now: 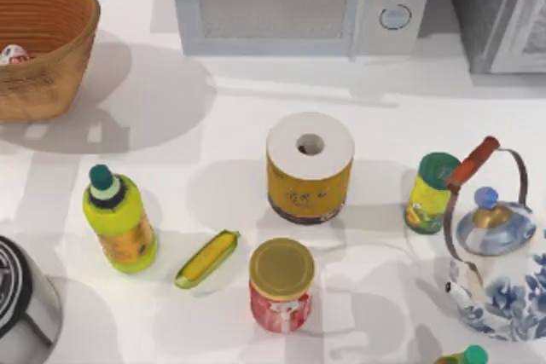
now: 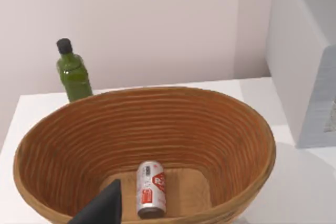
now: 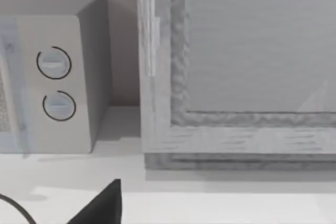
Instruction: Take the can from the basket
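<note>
We count one basket (image 1: pixel 38 83) and one can (image 1: pixel 13 54). In the top view the basket sits at about 10 o'clock on the table (image 1: pixel 239 142), cut by the left edge. Past its rim we see just a white and red sliver of the can.

The left wrist view looks into the basket (image 2: pixel 210 129) and gives the can (image 2: pixel 151 189) whole. It lies on its side on the flat woven floor, with a white side and red marks. The writing on it is too small for us to read.

A dark tip of the left gripper (image 2: pixel 102 205) juts in just beside the can and is not touching it. We cannot tell whether this pincer is spread or pressed together. This view also adds one green bottle (image 2: pixel 73 74) with a black cap, upright behind the basket.

Elsewhere in the top view we count:
- one microwave (image 1: pixel 290 6) with two dials, at 12 o'clock;
- one paper roll (image 1: pixel 309 168) in a yellow wrapper, near the centre, its print unreadable;
- one yellow-green bottle (image 1: pixel 119 223) at 8 o'clock;
- one corn cob (image 1: pixel 206 258) beside that bottle;
- one red jar (image 1: pixel 281 286) with a gold lid, at 6 o'clock;
- one yellow can with a green lid (image 1: pixel 431 193) at 3 o'clock;
- one blue-and-white kettle (image 1: pixel 499 262) touching or just beside it, at 4 o'clock.

The right wrist view faces the microwave's dials (image 3: pixel 55 85) and a grey framed panel (image 3: pixel 241 66). A dark tip of the right gripper (image 3: pixel 102 205) shows low in the frame. Here too we cannot tell the pincer's state.
</note>
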Tool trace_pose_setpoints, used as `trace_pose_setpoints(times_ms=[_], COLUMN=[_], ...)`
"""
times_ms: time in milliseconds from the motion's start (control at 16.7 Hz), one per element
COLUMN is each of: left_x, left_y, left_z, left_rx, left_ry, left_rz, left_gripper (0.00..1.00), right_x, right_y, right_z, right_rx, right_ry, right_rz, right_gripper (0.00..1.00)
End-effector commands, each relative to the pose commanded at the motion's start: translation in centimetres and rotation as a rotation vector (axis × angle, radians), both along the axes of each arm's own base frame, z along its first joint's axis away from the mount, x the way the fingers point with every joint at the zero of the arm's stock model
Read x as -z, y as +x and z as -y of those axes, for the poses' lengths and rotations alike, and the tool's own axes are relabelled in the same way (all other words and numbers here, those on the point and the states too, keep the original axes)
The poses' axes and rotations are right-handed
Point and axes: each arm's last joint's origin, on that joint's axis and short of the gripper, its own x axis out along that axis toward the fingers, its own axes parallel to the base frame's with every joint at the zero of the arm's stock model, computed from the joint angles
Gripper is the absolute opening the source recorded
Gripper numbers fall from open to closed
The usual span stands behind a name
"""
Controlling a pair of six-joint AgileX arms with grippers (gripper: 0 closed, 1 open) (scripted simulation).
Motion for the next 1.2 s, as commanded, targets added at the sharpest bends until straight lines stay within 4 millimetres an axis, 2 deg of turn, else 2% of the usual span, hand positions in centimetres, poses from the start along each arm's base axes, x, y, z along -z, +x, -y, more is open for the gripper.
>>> trace_pose_setpoints(times_ms=[120, 240, 420, 600, 780, 960, 1080, 1200], left_x=[-1.8, -2.6, -1.7, 1.6, 6.4, 11.5, 14.4, 16.4], left_y=[4.0, 8.6, 15.6, 21.8, 26.5, 29.4, 30.6, 31.1], left_z=[-0.4, -1.0, -2.3, -3.9, -5.4, -6.3, -6.6, -6.6], left_rx=[-0.013, -0.031, -0.058, -0.078, -0.083, -0.073, -0.061, -0.05], left_ry=[0.01, 0.018, 0.024, 0.019, 0.002, -0.024, -0.042, -0.057], left_rz=[-0.111, -0.231, -0.416, -0.599, -0.774, -0.927, -1.007, -1.06], left_gripper=[1.0, 1.0, 1.0, 1.0, 1.0, 1.0, 1.0, 1.0], right_x=[0.0, 0.0, 0.0, 0.0, 0.0, 0.0, 0.0, 0.0], right_y=[0.0, 0.0, 0.0, 0.0, 0.0, 0.0, 0.0, 0.0], right_z=[0.0, 0.0, 0.0, 0.0, 0.0, 0.0, 0.0, 0.0], right_rx=[0.0, 0.0, 0.0, 0.0, 0.0, 0.0, 0.0, 0.0], right_ry=[0.0, 0.0, 0.0, 0.0, 0.0, 0.0, 0.0, 0.0], right_rz=[0.0, 0.0, 0.0, 0.0, 0.0, 0.0, 0.0, 0.0], right_gripper=[1.0, 1.0, 1.0, 1.0, 1.0, 1.0, 1.0, 1.0])
